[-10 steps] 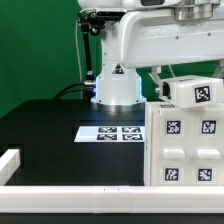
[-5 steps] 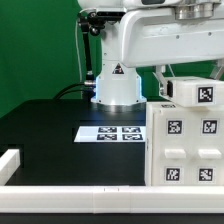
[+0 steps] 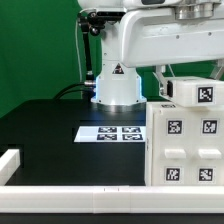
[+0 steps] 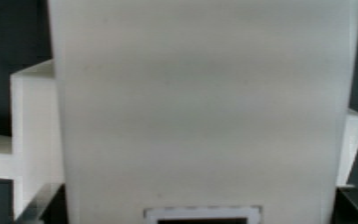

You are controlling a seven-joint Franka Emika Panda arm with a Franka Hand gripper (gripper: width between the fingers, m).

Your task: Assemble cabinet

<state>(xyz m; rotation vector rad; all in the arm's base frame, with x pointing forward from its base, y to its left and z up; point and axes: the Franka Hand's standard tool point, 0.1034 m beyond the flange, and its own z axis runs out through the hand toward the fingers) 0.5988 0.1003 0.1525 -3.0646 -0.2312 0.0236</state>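
Little change to report: across the last second, no shift seen in the arm, but the gripper closed a little and stopped, most likely on something, everything in the exterior view lying almost as before. Large white boxy plastic cabinet (image 3: 185,148), black-and-white square tags on its face, standing upright on the black worktop (image 3: 45,125) just beside the marker board (image 3: 112,133), on the exterior view's right of it and nearer the camera. Above the cabinet's top edge, farther from the marker board, a smaller white tagged block (image 3: 196,92); held by the gripper. Behind the marker board, the white robot arm (image 3: 150,40), reaching over toward that block. Of the end effector, only a partial sight: fingers at the smaller block's left end in the exterior view and at the bottom corners of the wrist view too, partly closed on the block. Wrist view filled almost wholly by a flat white plastic face at close range, with a sliver of a tag at one edge; probably the cabinet or the block, not certain which. On the near side of the marker board and apart from it, a long low white bar (image 3: 70,188). Judged from the arm's stillness: a pause or a very slow stage, perhaps a grasp settling or a part being seated, with no visible progress toward the finished cabinet at this instant.
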